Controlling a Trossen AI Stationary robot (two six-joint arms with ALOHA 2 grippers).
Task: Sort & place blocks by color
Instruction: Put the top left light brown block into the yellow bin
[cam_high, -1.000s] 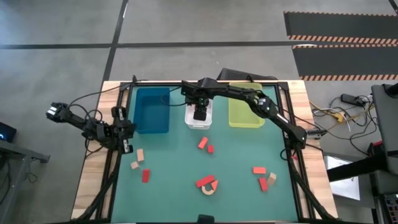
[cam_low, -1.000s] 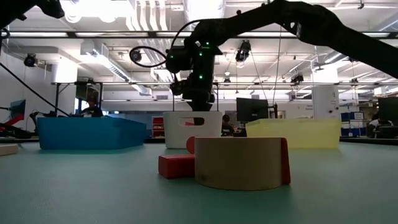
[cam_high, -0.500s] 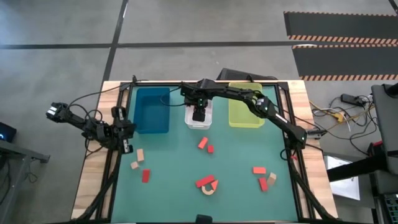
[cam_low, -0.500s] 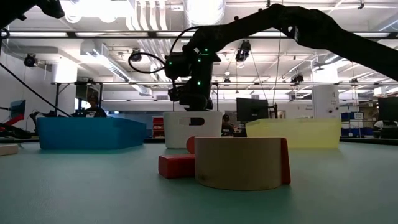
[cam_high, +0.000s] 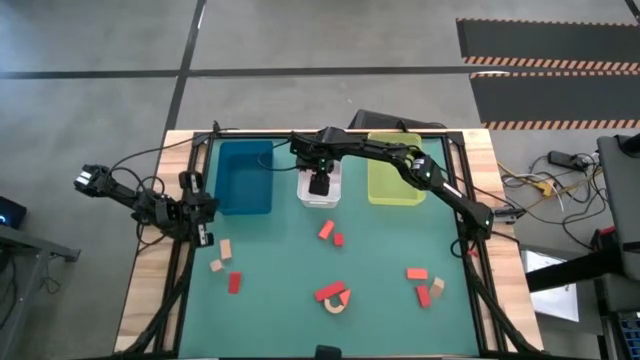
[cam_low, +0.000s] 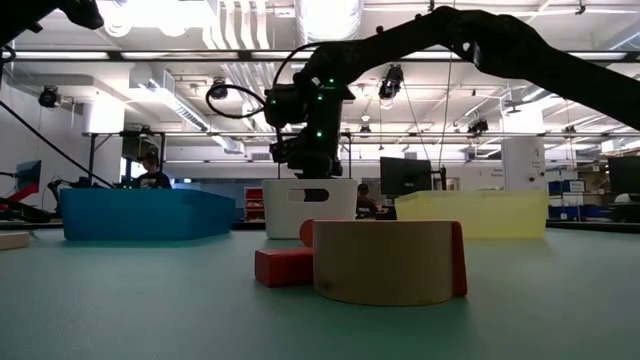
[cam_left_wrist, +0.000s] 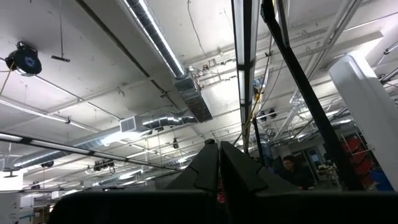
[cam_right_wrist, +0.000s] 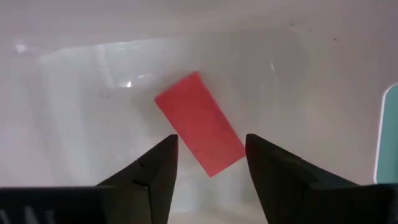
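One flat red wooden brick (cam_right_wrist: 200, 123) is seen lying on the floor of the white rectangular tray (cam_high: 305, 192), and the right end effector (cam_high: 320, 183) is held above it with fingers (cam_right_wrist: 152, 177) spread and empty. Other red and tan wooden blocks (cam_high: 327, 231) are scattered on the green tabletop (cam_high: 280, 260). The left end effector (cam_high: 88, 179) is parked high over the tabletop's left edge, fingers pressed together.

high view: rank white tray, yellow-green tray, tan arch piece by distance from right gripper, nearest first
1. white tray: directly under the right gripper, back centre.
2. yellow-green tray: back, beside the white tray on the right-arm side.
3. tan arch piece: front centre, farthest.
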